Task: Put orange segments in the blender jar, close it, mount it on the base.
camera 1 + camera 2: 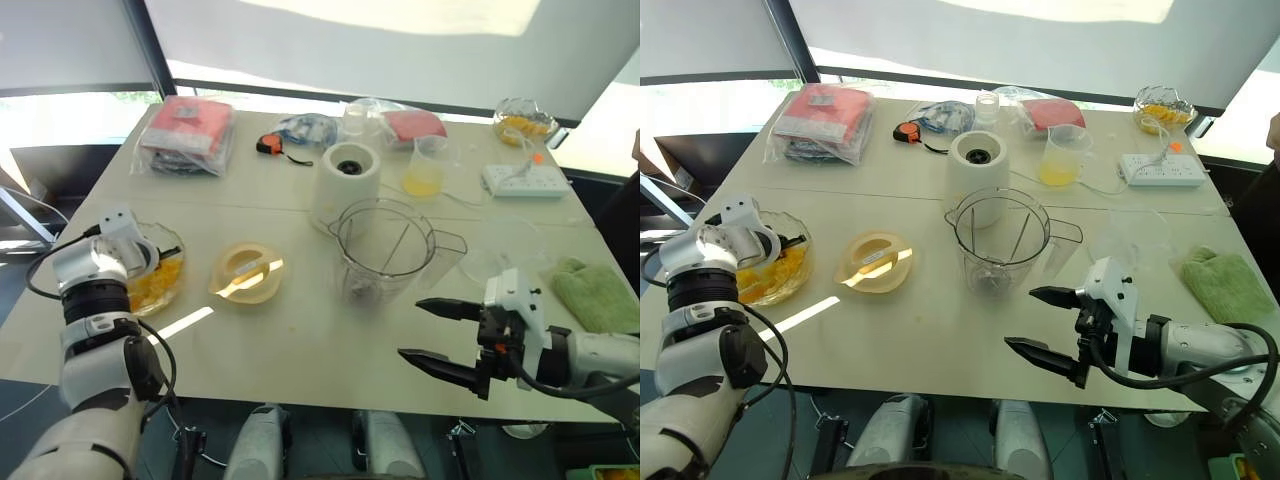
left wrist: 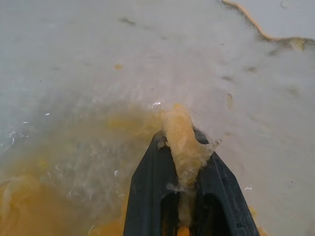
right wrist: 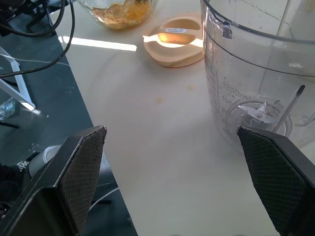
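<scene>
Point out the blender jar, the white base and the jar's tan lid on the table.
blender jar (image 1: 385,252): left eye view, on its clear front wall.
base (image 1: 345,187): left eye view, on its white side.
lid (image 1: 246,273): left eye view, on its top face.

One blender jar (image 1: 385,250), one base (image 1: 345,185), two glass bowls (image 1: 170,285) (image 1: 524,120), one lid (image 1: 246,272), one beaker (image 1: 425,168).

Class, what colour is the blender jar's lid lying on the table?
Pale yellow-cream lid, clearest in the right eye view.
</scene>
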Robot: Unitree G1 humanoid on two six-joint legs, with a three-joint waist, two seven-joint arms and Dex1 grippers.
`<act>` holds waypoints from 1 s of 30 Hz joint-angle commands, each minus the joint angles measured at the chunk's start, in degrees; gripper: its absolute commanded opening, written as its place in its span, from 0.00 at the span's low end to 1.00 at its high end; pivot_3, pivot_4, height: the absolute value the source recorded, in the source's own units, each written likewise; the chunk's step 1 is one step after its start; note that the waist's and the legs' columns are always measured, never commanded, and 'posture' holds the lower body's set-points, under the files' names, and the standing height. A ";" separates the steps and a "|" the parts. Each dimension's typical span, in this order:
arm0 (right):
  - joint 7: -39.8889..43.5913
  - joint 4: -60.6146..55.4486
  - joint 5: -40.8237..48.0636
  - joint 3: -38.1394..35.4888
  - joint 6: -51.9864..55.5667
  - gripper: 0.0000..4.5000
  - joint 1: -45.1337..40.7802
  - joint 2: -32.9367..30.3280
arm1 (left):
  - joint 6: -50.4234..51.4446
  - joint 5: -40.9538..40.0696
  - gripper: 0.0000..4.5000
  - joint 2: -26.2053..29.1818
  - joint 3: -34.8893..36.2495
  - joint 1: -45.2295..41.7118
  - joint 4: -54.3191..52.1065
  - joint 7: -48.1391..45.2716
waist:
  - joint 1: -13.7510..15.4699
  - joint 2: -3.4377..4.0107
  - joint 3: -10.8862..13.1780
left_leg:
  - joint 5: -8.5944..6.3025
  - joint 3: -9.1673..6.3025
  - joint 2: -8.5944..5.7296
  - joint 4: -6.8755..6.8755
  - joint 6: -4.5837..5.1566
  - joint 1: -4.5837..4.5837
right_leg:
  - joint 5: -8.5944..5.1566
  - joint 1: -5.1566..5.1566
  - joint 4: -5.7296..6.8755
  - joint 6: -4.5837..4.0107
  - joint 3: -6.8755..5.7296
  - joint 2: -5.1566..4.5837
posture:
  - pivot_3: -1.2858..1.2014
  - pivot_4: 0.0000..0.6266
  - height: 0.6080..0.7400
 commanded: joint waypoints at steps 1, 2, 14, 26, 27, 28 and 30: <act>0.69 -0.14 -0.59 -0.24 -1.61 1.00 -0.29 0.19 | 4.70 -0.46 0.06 1.37 1.00 0.74 -5.66 0.75 | -0.03 0.00 0.00 | 0.00 0.00 0.00 0.00 0.00 0.00 | -0.01 0.00 0.00 -0.03 0.01 -0.01 | 0.52 0.24 1.00; 0.82 0.12 -0.87 0.09 -1.78 1.00 -0.40 0.24 | 6.44 -0.53 0.06 1.70 1.48 1.05 -7.59 1.00 | -0.05 0.00 0.00 | 0.00 0.00 0.00 0.00 0.00 -0.01 | -0.02 0.00 -0.01 -0.03 0.01 -0.01 | 0.52 0.24 1.00; 2.54 5.39 -3.20 3.37 -3.36 1.00 -1.85 1.41 | 21.47 -11.73 0.06 24.17 -8.62 10.33 -32.03 -24.60 | -0.29 0.09 -0.05 | 0.01 -0.01 0.00 -0.04 -0.09 -0.13 | -0.09 -0.17 0.00 -0.19 0.02 -0.04 | 0.52 0.24 1.00; 1.75 8.46 -1.78 -6.64 -2.64 1.00 1.63 2.72 | -2.05 -17.43 0.06 20.24 -25.02 -13.82 -24.61 -58.12 | 1.24 0.11 -0.05 | 0.01 0.10 -0.05 -0.01 -0.16 -0.33 | -0.02 -0.12 -0.22 -0.37 -0.25 -0.40 | 0.52 0.24 1.00; 1.34 7.85 -1.37 -8.22 -2.57 1.00 2.83 3.35 | -4.12 -17.01 0.06 18.21 -27.07 -15.93 -23.56 -60.96 | 1.35 0.13 -0.05 | 0.06 0.17 -0.08 -0.01 -0.07 -0.33 | -0.01 -0.11 -0.22 -0.36 -0.27 -0.38 | 0.52 0.24 1.00; 0.69 7.12 -0.94 -9.91 -2.51 1.00 4.28 4.26 | -6.40 -16.55 0.06 15.88 -29.20 -18.17 -22.20 -63.97 | 1.40 0.17 -0.08 | 0.04 0.22 -0.09 -0.01 -0.02 -0.31 | -0.01 -0.11 -0.22 -0.35 -0.30 -0.35 | 0.52 0.24 1.00; -0.82 5.75 0.16 -12.53 -2.58 1.00 6.62 6.20 | -10.17 -15.46 0.06 12.35 -32.64 -21.62 -19.47 -69.04 | 1.36 0.18 -0.07 | 0.00 0.28 -0.06 -0.02 0.09 -0.31 | -0.03 -0.10 -0.21 -0.32 -0.35 -0.02 | 0.52 0.24 1.00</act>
